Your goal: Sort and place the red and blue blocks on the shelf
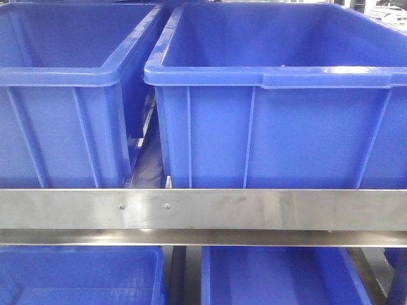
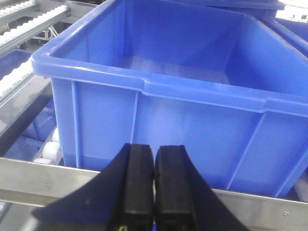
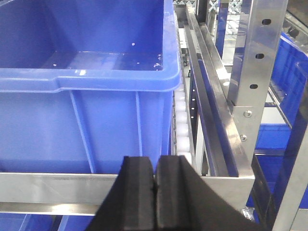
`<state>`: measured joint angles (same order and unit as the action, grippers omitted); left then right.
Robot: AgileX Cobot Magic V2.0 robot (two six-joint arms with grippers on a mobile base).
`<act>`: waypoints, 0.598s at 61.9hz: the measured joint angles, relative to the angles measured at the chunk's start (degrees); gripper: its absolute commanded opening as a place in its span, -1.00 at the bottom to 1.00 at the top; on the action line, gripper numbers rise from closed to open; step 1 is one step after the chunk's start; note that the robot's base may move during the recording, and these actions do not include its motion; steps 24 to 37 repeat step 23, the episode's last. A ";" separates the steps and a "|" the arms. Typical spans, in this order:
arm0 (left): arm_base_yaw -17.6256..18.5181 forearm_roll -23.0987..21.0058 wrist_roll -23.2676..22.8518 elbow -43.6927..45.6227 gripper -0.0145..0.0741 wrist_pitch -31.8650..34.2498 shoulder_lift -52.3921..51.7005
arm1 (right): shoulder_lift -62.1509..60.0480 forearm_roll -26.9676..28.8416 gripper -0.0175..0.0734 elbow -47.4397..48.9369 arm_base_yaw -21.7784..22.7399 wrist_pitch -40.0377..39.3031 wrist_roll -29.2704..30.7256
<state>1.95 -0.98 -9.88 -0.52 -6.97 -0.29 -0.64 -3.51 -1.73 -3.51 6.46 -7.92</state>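
Left bin (image 1: 57, 95): cut off by the left and top edges in the front view; its floor is hidden behind its own front wall.
Right bin (image 1: 286, 127): cut off at the right edge; its base is covered by the shelf rail (image 1: 254, 210).
Lower bins (image 1: 273, 276): only the upper parts are seen; the rest is cut off by the bottom edge.
Left gripper (image 2: 154, 183): its base is cut off by the bottom edge.
Right gripper (image 3: 155, 192): its body is cut off in the same way.
Roller tracks (image 3: 180, 125): mostly hidden behind the bin.
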 measured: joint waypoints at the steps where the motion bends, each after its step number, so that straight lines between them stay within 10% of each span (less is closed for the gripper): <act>1: 0.00 0.00 0.00 0.00 -0.36 0.00 0.00 | 0.00 0.00 -0.46 0.00 0.00 0.00 0.00; 37: 0.00 0.00 0.00 0.00 -0.36 0.00 0.00 | 0.00 0.00 -0.46 0.00 0.00 0.00 0.00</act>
